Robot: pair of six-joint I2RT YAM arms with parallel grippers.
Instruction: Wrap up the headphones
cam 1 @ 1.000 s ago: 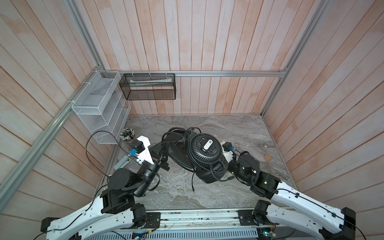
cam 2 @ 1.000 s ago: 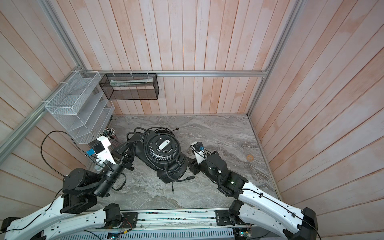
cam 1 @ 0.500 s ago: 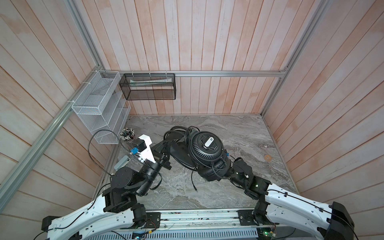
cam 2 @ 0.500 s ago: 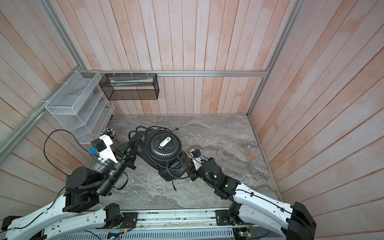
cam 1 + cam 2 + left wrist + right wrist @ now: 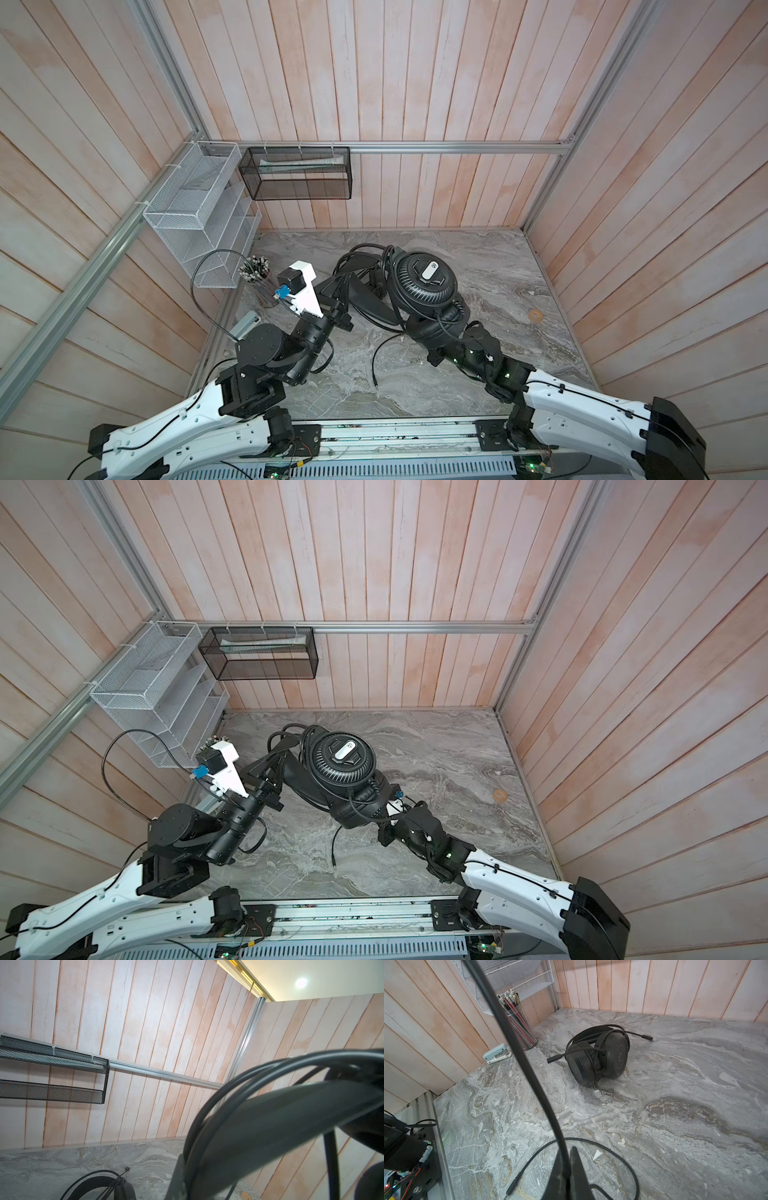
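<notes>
Top views: in both top views we see the grille headset held up off the surface, roughly centre. The left end effector comes in from its 9 o'clock, clamped tight on the headband. The right end effector sits at the headset's 5 o'clock, tucked under the lower cup, with its tips hidden here. The cable drops from that cup toward 6 o'clock, and its plug end lies on the surface. A pen cup stands at the surface's 10 o'clock edge.

Left wrist: the blurred headband fills the near field with cable loops over it. The grip reads closed on the band. The mic headset lies on the surface beyond.

Right wrist: the tips are fully closed, pinching the cable, which runs away from them. Slack loops lie on the surface. The mic headset rests on its cups near the pen cup, well apart from this end effector.
</notes>
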